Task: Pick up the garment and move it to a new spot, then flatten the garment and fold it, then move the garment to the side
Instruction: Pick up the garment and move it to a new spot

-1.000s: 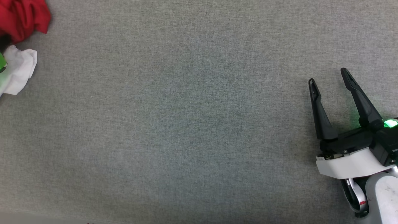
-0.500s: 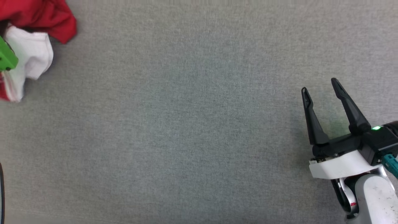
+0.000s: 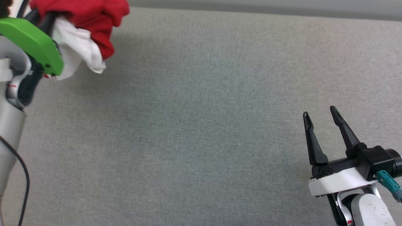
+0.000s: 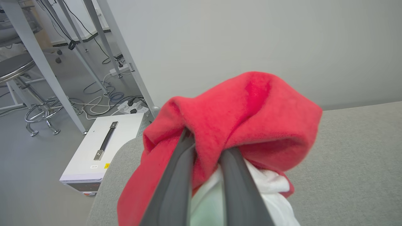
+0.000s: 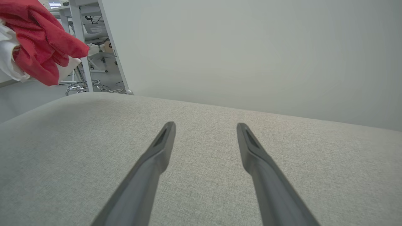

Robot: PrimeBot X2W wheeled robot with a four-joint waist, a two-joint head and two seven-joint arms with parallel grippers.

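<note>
The garment [image 3: 94,22] is a bunched red cloth with a white sleeve hanging out, held up off the grey table [image 3: 201,131] at its far left end. My left gripper [image 4: 205,150] is shut on it; the dark fingers [image 4: 176,182] run into the red folds, which hide their tips. In the right wrist view the garment [image 5: 40,47] hangs at the upper left, above the table's left edge. My right gripper [image 3: 319,112] hovers open over the table's near right part with nothing between its fingers, and its own view shows the right gripper [image 5: 205,125] spread wide above bare cloth.
A pale wall rises just behind the table's far edge [image 3: 251,11]. Past the table's left end, on the floor, are a white box with a handle [image 4: 100,150], slanted metal table legs [image 4: 47,75], a stool [image 4: 15,69] and loose cables.
The left gripper has closed on the garment and raised it off the table, further in from the left. The head camera has tilted, so the table's far edge now shows.
</note>
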